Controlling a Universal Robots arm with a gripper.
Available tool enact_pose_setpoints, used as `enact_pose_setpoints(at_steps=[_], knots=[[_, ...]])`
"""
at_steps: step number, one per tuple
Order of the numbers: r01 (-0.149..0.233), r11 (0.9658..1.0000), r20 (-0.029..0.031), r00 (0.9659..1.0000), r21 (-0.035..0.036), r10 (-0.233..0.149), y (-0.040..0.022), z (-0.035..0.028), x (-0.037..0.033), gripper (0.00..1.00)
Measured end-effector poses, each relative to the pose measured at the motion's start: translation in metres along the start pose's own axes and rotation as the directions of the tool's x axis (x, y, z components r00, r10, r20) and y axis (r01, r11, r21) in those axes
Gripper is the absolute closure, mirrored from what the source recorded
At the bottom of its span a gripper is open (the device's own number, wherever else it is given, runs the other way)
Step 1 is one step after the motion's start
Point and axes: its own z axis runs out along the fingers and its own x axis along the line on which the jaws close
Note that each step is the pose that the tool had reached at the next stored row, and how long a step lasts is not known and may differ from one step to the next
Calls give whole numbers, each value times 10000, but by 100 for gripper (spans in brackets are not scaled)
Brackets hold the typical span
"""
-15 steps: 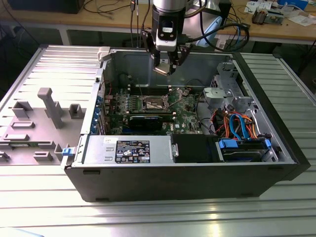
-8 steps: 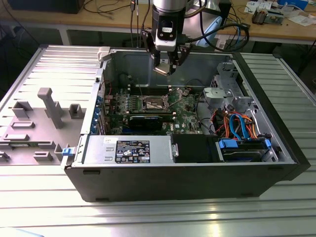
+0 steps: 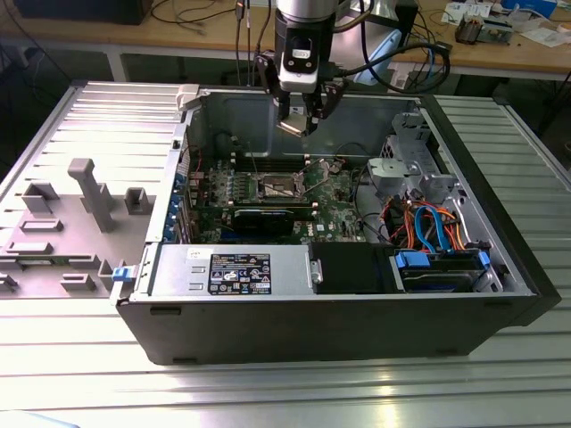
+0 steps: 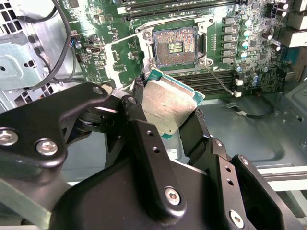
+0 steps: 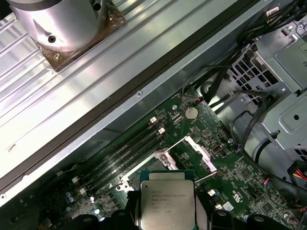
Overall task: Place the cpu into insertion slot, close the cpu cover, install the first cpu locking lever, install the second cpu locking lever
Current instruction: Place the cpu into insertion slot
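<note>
My gripper [image 3: 299,123] hangs inside the open computer case, above the motherboard. It is shut on the cpu [image 4: 170,103], a flat square chip with a silvery top and green edge, clamped by its sides between two black fingers [image 4: 139,122]. In the first wrist view the cpu [image 5: 167,203] sits just in front of the socket. The insertion slot [image 4: 175,45] lies bare, its gold contacts showing, a short way below and beyond the chip. The cpu cover [image 5: 204,155] is swung up beside the slot; in the second wrist view this cover [image 4: 108,62] stands open. A thin wire lever [image 4: 220,84] stands off the socket's corner.
Memory slots [image 5: 129,151] run alongside the socket. A long black card [image 3: 263,217] lies in front of it. A metal drive cage [image 3: 401,169] and coloured cables [image 3: 428,223] fill the exterior view's right; a power supply [image 3: 232,267] lines the near wall. A grey fixture [image 3: 89,192] stands outside.
</note>
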Motion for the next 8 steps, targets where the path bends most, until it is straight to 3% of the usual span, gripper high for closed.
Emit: enact_pose_setpoints(at_steps=[8], knots=[[-147,9999,13,9999,-3,147,0,0,0,45]])
